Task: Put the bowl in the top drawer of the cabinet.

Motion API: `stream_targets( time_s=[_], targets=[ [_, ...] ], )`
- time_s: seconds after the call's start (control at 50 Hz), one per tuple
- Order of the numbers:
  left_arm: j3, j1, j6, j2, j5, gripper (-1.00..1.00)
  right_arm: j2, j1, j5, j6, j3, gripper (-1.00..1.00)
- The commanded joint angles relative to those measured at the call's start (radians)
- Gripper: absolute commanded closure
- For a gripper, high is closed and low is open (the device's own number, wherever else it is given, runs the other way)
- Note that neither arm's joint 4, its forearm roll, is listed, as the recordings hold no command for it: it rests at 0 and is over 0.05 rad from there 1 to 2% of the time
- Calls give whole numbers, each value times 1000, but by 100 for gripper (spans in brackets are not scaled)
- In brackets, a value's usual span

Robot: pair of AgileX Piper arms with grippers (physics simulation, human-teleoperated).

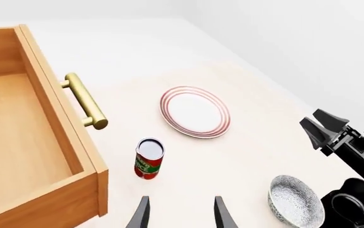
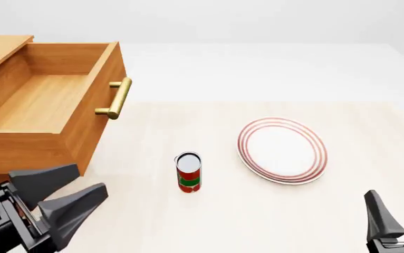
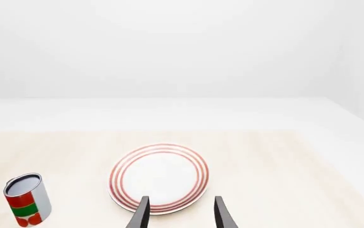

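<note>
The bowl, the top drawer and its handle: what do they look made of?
The bowl: likely glazed ceramic, white with a dense dark flower pattern and a slight sheen. The top drawer: light-brown wood, faint grain, matte. Its handle: brass-coloured metal by the look, a smooth bar with soft highlights. It is a render, so all this is appearance only.

Grey-blue flowered bowl (image 1: 295, 201) — red-ringed white plate (image 2: 282, 150) — light-brown wooden top drawer (image 2: 47, 113).

On the tabletop (image 2: 209, 221), the can (image 2: 188, 172) stands at the centre; the plate (image 2: 282, 150) lies at 3 o'clock, the open top drawer (image 2: 47, 113) at 10 o'clock.
</note>
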Motion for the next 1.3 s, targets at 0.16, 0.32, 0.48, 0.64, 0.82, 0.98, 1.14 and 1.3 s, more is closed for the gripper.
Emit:
stream_targets(
  time_s=[0.16, 0.32, 0.48, 0.64, 0.82, 0.98, 1.14, 1.3],
  targets=[
    [6, -93, -52, 162, -122, -100, 1, 0, 0, 0, -1, -100],
    [6, -126, -85, 224, -164, -100, 0, 0, 0, 0, -1, -100],
    [0, -168, -132, 299, -212, -100, 0, 0, 0, 0, -1, -100],
    [2, -195, -172, 363, -255, -100, 0, 0, 0, 0, -1, -100],
    [-9, -224, -216, 429, -288, -100, 1, 0, 0, 0, -1, -100],
    [-16, -243, -235, 471, -317, -100, 1, 0, 0, 0, -1, -100],
    [-21, -270, -261, 513, -347, -100, 0, 0, 0, 0, -1, -100],
    [-28, -311, -295, 557, -366, -100, 0, 0, 0, 0, -1, -100]
  ],
)
